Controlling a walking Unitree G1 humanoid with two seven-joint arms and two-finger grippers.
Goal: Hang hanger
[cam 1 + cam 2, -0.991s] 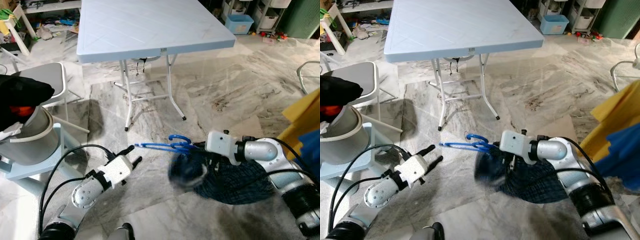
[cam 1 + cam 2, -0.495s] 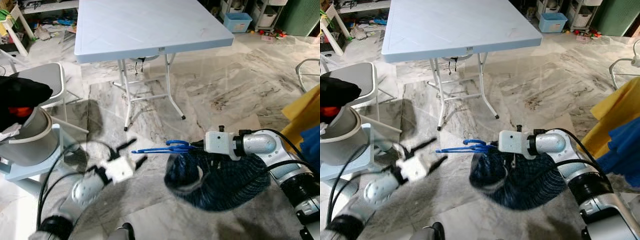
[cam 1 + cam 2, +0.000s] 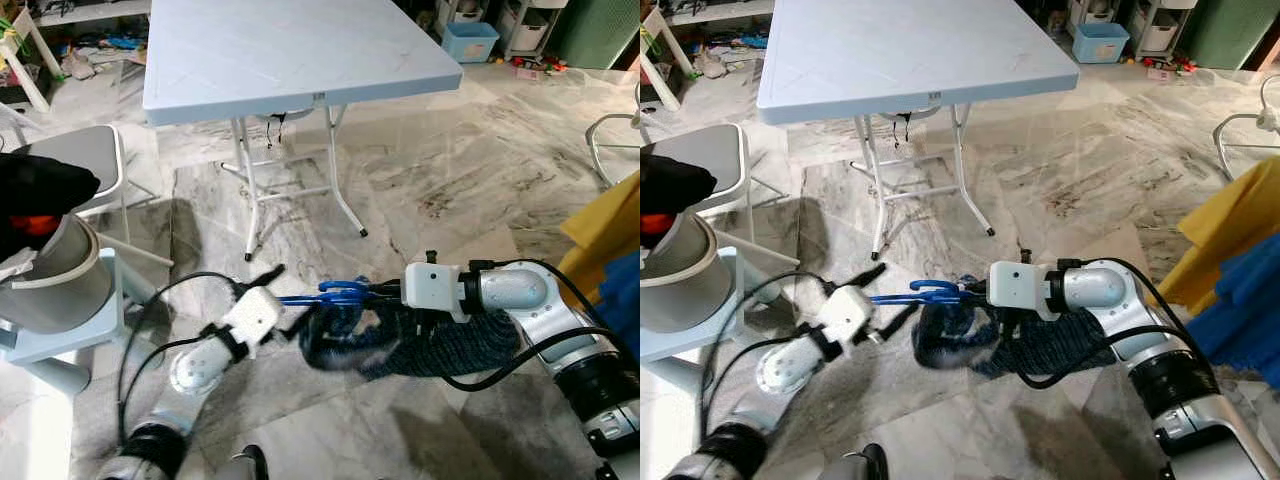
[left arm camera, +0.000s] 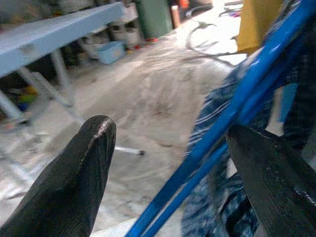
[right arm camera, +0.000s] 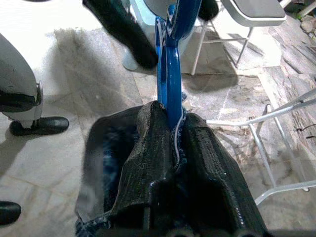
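**Both grippers meet at the blue hanger above the marble floor**

The right arm reaches in from the right, elbow bent, forearm running leftward and level. Its right gripper (image 5: pixel 170 123) has its fingers (image 5: pixel 148 143) pressed together on the blue hanger (image 3: pixel 335 293), which sticks out to the left, held level above the floor (image 3: pixel 450 180). A dark blue checked garment (image 3: pixel 420 340) is draped over the hanger and sags below the right wrist; its left end is blurred.

The left arm comes up from the near left, forearm angled toward the middle. The left gripper (image 3: pixel 283 296) has its fingers (image 4: pixel 74 182) spread apart, one on each side of the hanger's blue bar, with no clear contact.

The hanger's far arm is hidden under the cloth. Beyond stands a pale blue folding surface (image 3: pixel 300 50), its far edge cut off, and at the far left a grey bin (image 3: pixel 50 285) under a black cloth
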